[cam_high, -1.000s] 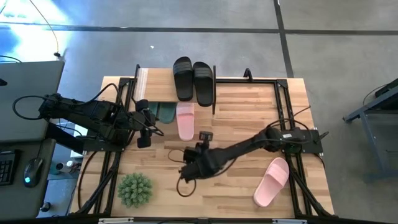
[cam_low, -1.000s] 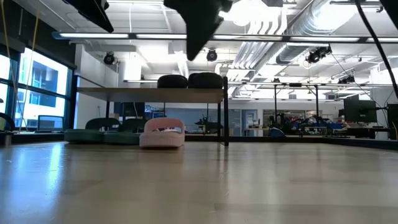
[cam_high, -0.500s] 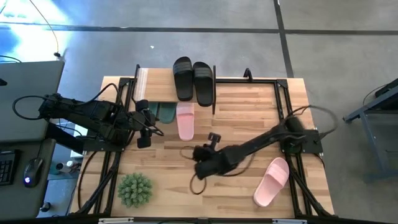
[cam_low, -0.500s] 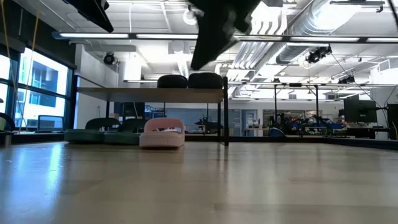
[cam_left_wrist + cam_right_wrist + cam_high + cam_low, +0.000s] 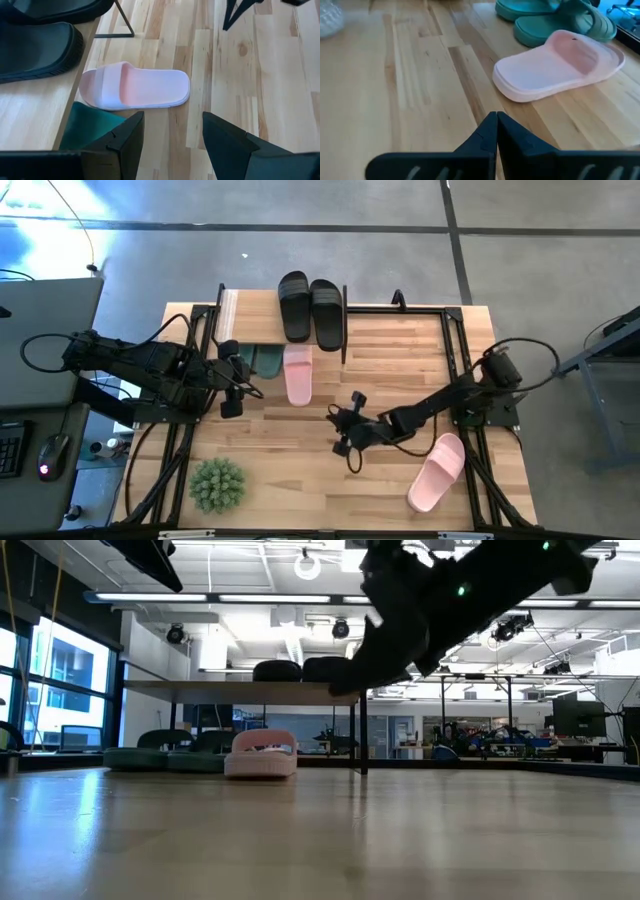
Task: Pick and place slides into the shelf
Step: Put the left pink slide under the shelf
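Since the earlier frames, the right arm has swung to the right: its right gripper (image 5: 345,436) was near the table's centre-left and now sits farther toward the right half, closer to the loose pink slide (image 5: 436,472). In the low view the same arm has shifted from upper centre to upper right. The left arm, slides and plant ball have not moved.

Right gripper: fingers (image 5: 496,131) pressed together, tips meeting in a narrow wedge, holding nothing, above bare planks.

Left gripper (image 5: 172,137): fingers spread apart, nothing between them, hovering just beside the shelf's left end, over the green slides.

Shelf (image 5: 232,305): light wooden top board on a thin black metal frame, standing at the table's far edge.

Slides:
- 2 black slides (image 5: 310,307) lie side by side on the top board; thick moulded soles, wide strap, matte rubber finish.
- 2 dark green slides (image 5: 555,20) sit on the table under the board, mostly covered by it in the high view.
- 1 pink slide (image 5: 135,90) lies just beside the green pair at the shelf's front; smooth, rounded sole, wide strap.
- The other pink slide lies near the table's right front corner, well apart from the shelf.

Table (image 5: 390,370): pale wood planks with visible grain and seams. A spiky green plant ball (image 5: 217,484) rests near the left front corner.
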You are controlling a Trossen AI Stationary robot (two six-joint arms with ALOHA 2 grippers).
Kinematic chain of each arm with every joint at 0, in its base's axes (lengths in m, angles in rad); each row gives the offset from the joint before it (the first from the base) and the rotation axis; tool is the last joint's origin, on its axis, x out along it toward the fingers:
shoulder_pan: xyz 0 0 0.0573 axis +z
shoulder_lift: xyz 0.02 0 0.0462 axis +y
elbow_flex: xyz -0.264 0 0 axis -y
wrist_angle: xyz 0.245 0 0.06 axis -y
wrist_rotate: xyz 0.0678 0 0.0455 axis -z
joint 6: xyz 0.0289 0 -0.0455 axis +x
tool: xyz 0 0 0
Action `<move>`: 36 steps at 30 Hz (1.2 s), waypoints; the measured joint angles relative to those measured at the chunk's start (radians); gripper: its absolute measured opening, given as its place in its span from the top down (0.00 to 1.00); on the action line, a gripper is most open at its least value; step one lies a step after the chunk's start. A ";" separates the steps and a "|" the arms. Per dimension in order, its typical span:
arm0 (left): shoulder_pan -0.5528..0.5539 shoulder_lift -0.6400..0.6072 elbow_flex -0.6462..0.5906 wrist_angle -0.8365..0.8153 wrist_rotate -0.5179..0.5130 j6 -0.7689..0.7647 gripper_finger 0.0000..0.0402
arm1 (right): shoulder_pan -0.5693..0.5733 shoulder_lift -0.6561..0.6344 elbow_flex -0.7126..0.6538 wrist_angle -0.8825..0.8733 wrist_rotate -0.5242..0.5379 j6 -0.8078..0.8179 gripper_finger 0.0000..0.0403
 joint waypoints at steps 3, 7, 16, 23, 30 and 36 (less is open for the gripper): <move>0.000 0.000 0.000 0.000 0.000 0.000 0.54 | -0.020 0.035 0.017 -0.001 0.007 -0.018 1.00; 0.000 0.000 0.000 0.001 0.000 0.000 0.54 | -0.081 0.098 0.046 0.054 -0.058 -0.048 1.00; 0.000 0.000 0.000 0.001 0.000 0.000 0.54 | -0.188 0.216 0.052 0.221 -0.228 -0.097 1.00; 0.000 0.000 0.000 0.002 -0.001 0.002 0.54 | -0.235 0.221 0.054 0.237 -0.299 -0.107 1.00; 0.000 0.000 0.000 0.002 -0.003 0.003 0.54 | -0.250 0.222 0.054 0.265 -0.328 -0.107 1.00; 0.000 0.000 0.000 0.002 -0.004 0.003 0.54 | -0.248 0.235 0.054 0.290 -0.363 -0.118 1.00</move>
